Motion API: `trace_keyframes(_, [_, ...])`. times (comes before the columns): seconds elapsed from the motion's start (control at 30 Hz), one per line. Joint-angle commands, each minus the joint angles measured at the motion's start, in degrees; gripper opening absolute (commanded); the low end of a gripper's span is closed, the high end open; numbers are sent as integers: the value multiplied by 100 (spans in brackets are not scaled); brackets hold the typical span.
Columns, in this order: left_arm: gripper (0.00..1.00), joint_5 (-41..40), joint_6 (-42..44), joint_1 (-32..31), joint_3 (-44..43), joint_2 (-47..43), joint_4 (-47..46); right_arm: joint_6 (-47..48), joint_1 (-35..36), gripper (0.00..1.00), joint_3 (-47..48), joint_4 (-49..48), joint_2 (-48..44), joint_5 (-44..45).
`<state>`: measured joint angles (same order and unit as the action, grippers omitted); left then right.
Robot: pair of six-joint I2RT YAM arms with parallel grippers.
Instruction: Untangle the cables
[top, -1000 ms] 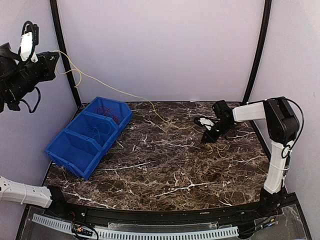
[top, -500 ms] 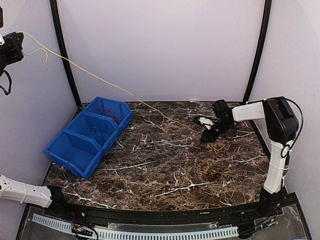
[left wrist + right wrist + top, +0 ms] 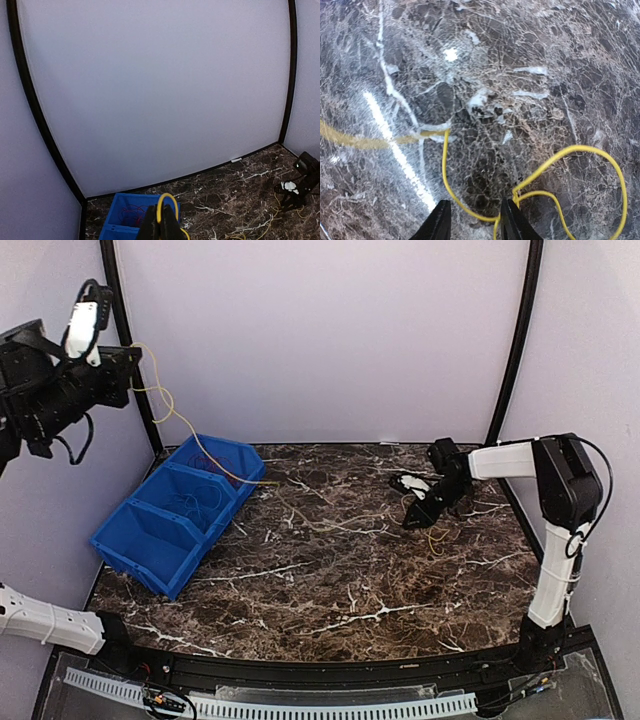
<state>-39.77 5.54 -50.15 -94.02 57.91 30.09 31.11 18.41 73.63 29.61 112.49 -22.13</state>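
Your table (image 3: 330,580) has open marble across the middle and the near half; the crowding is at the sides. The blue bin (image 3: 215,525) lies angled along the left edge, with a red cable (image 3: 210,460) in its far compartment and a blue cable (image 3: 190,505) in the middle one.

Your left gripper (image 3: 160,217) hangs high over the back-left corner. In the overhead view it sits just beside the black post (image 3: 112,300) there (little room further left). Its jaws are pressed together on the yellow cable (image 3: 580,147), with a small loop standing up out of the pinch. From there the cable droops across the bin's far end and runs over the marble to the right.

Your right gripper (image 3: 475,210) is low over the table near the back-right, its fingers (image 3: 440,222) parted some way. A curl of the yellow cable lies on the marble between the tips; you can't tell whether either tip touches it.
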Motion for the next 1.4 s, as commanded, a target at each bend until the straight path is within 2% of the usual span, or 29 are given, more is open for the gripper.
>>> trace_keyframes(0.0, [0,968,-505,-24,598,121,-194,148,10,39,271,605,-414,-94])
trace_keyframes(0.2, [0,1560,-1082,-27,1723,19,-892,435,179,45,250,863,-860,-214])
trace_keyframes(0.37, [0,1716,-1358,-28,2383,-89,-1226,642,756,47,398,827,-893,131])
trace_keyframes(0.57, [0,1791,-1555,-26,2663,-208,-1372,814,1324,50,1031,645,-203,693])
trace_keyframes(0.77, [0,1841,-1721,-22,2925,-302,-1511,624,1460,51,2114,685,886,1127])
trace_keyframes(0.93, [0,1910,-1783,-22,3041,-301,-1587,510,1480,52,2638,780,1483,1623])
trace_keyframes(1.07, [0,1954,-1794,-15,3099,-262,-1655,502,1467,52,2533,834,1351,1639])
trace_keyframes(1.37, [0,2037,-1766,-21,3189,-185,-1779,1027,1468,53,1508,1102,618,1419])
